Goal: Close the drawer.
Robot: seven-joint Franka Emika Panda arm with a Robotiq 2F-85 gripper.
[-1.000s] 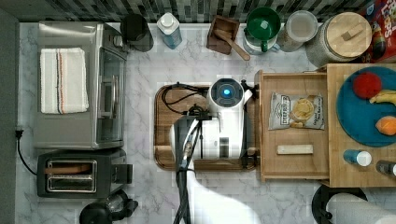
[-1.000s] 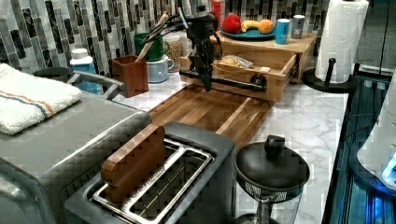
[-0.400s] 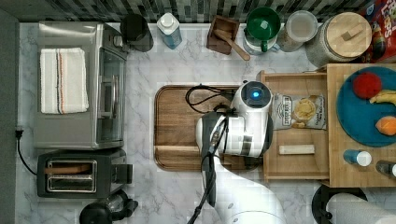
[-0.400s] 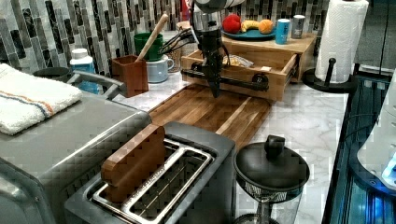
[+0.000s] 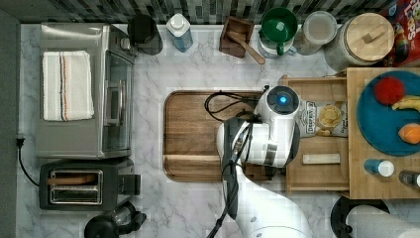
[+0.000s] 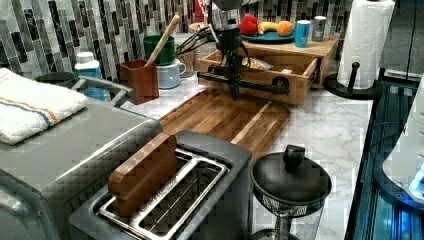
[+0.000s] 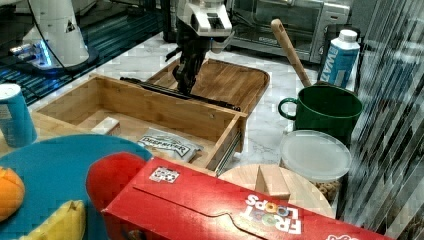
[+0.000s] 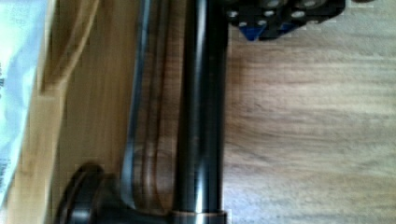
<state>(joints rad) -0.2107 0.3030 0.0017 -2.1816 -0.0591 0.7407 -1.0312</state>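
The drawer (image 5: 317, 174) is a light-wood tray standing pulled out from under the wooden top, with a chip bag (image 5: 324, 118) and a small white block (image 5: 321, 158) inside. Its long black handle (image 6: 260, 84) runs across the front. My gripper (image 6: 234, 93) points straight down, shut, with nothing held, pressed against the outer side of the handle (image 7: 215, 102) near the middle. The right view has the gripper (image 7: 186, 86) just in front of the drawer (image 7: 165, 112). Seen from the wrist, the handle (image 8: 198, 112) runs right beside the gripper (image 8: 280, 14). From above, the arm hides the gripper.
A dark cutting board (image 5: 193, 134) lies under the gripper. The wooden top (image 5: 356, 183) carries a blue plate (image 5: 381, 124) with fruit. A green mug (image 5: 278, 25), jars and a utensil holder (image 5: 236, 33) line the back. A toaster oven (image 5: 81, 89) and toaster (image 5: 79, 184) stand at the top view's left.
The arm has swung toward the top view's right, bringing the gripper across the cutting board up against the handle. The drawer front has shifted slightly inward.
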